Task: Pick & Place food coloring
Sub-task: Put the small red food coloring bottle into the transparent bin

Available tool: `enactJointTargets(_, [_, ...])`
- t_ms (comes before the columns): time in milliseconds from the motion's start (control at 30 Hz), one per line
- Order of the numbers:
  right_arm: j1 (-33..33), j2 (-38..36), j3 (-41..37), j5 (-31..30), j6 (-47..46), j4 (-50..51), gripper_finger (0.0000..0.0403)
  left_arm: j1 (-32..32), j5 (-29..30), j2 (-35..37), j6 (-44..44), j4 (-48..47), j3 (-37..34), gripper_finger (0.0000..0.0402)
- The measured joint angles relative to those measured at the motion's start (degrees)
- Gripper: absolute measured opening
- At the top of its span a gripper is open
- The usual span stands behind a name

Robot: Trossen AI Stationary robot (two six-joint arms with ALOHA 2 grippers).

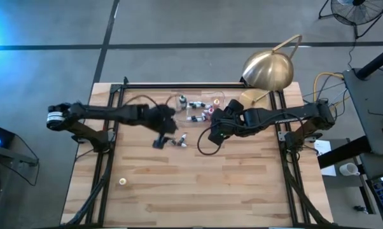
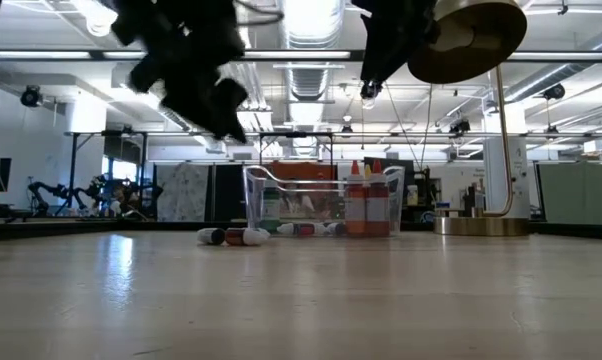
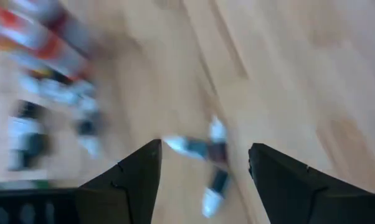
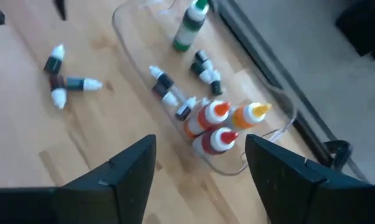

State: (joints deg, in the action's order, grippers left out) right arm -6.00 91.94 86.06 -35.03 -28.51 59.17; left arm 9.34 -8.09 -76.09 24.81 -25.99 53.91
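Three small dropper bottles (image 1: 179,140) with white caps lie loose on the wooden table, also visible low in the low view (image 2: 231,236). Further bottles fill the clear tub (image 1: 218,97): red and orange ones stand upright (image 4: 217,124), a green one (image 4: 190,25) stands too, and dark ones lie flat (image 4: 175,93). My left gripper (image 3: 204,144) is open and hovers above the loose bottles (image 3: 206,158), touching nothing. My right gripper (image 4: 200,138) is open and raised beside the tub's near side (image 4: 128,46).
A gold dome lamp (image 1: 268,70) stands at the table's far right, its base to the right of the tub (image 2: 481,225). A small pale object (image 1: 123,182) lies near the near left corner. A dark cable (image 1: 207,146) loops under the right arm. The near half of the table is bare wood.
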Motion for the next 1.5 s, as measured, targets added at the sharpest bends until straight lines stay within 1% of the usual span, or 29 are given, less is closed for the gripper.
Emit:
enactJointTargets(100, [0.00,0.00,-1.19,2.48,0.21,-1.15,0.0242,-2.19,0.04,-0.46,2.00,2.83,-5.86,0.0215])
enactJointTargets(200, [0.00,0.00,-2.75,4.75,0.33,-3.98,0.0240,-3.48,0.03,-1.78,2.16,9.31,-10.93,0.0215])
enactJointTargets(300, [0.00,0.00,-4.46,7.83,0.54,-8.24,0.0240,-3.56,0.10,-3.32,2.19,15.17,-14.32,0.0215])
enactJointTargets(433, [0.01,0.00,-6.91,8.55,0.56,-16.08,0.0242,-3.00,1.48,-6.69,2.51,16.56,-15.57,0.0216])
enactJointTargets(533, [0.26,0.87,-9.47,9.19,0.59,-26.98,0.0240,-2.40,4.60,-9.51,2.36,16.74,-15.56,0.0216])
enactJointTargets(600, [0.74,2.63,-11.30,13.67,1.82,-35.98,0.0240,-2.09,6.30,-11.21,2.33,16.44,-15.23,0.0216])
enactJointTargets(667, [1.03,6.02,-12.06,17.18,2.62,-41.36,0.0241,-1.89,6.87,-12.40,2.30,16.89,-14.39,0.0216])
enactJointTargets(833, [1.11,13.81,-11.72,14.96,3.17,-41.40,0.0237,-1.66,7.44,-12.88,1.77,16.70,-13.70,0.0216])
enactJointTargets(867, [1.20,15.10,-11.70,15.59,3.64,-42.25,0.0236,-1.66,7.70,-12.81,1.89,16.68,-13.71,0.0216])
enactJointTargets(1000, [1.17,20.94,-11.38,22.48,5.70,-46.65,0.0233,-1.49,7.89,-12.79,1.26,16.35,-13.73,0.0216])
enactJointTargets(1133, [1.29,25.51,-9.10,23.09,5.29,-47.43,0.0233,-1.46,8.03,-12.72,-1.97,15.57,-13.73,0.0216])
enactJointTargets(1333, [2.42,30.82,-4.23,22.79,9.14,-47.79,0.0233,-1.46,8.14,-12.70,-5.62,15.04,-13.73,0.0216])
enactJointTargets(1433, [3.14,32.21,-1.98,27.81,8.72,-47.20,0.0233,-1.46,8.12,-12.70,-7.35,14.91,-13.67,0.0216])
enactJointTargets(1500, [3.34,32.99,-1.29,28.74,7.75,-47.37,0.0233,-1.46,8.08,-12.70,-8.77,14.64,-13.61,0.0216])
